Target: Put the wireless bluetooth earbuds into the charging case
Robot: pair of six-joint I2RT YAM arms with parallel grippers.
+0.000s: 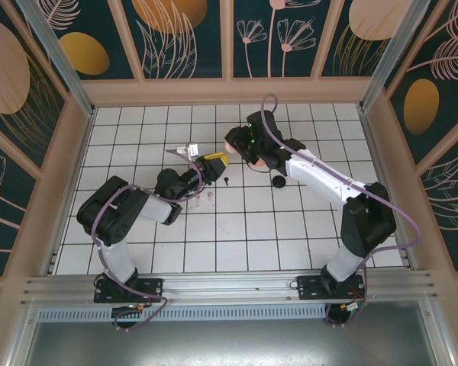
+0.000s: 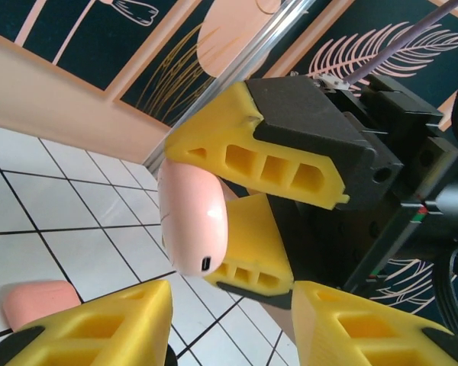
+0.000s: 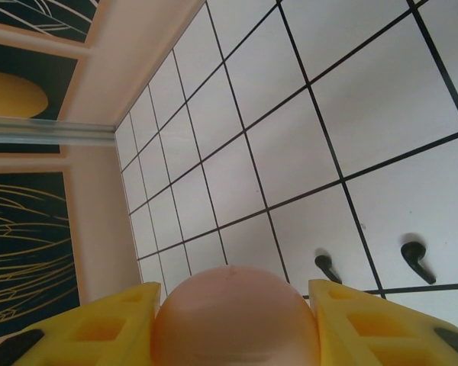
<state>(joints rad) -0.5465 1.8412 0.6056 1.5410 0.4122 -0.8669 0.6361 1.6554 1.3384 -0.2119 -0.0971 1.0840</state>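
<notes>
Right gripper (image 3: 233, 293) is seen clamped on a pink charging case (image 3: 233, 320), whose rounded shell is pinched between the yellow fingers (image 3: 99, 324). Left gripper (image 2: 230, 296) is held spread just beside that case, with nothing caught between its pads. Two black earbuds (image 3: 418, 261) are laid apart on the tiled table (image 3: 382, 114) near the case, and pale earbuds (image 1: 203, 200) are laid beside the left arm.

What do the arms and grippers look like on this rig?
The left arm and right arm have black joints, white links and a looping purple cable each. Left gripper and right gripper: yellow fingers with open-cell cutouts, black bodies.
</notes>
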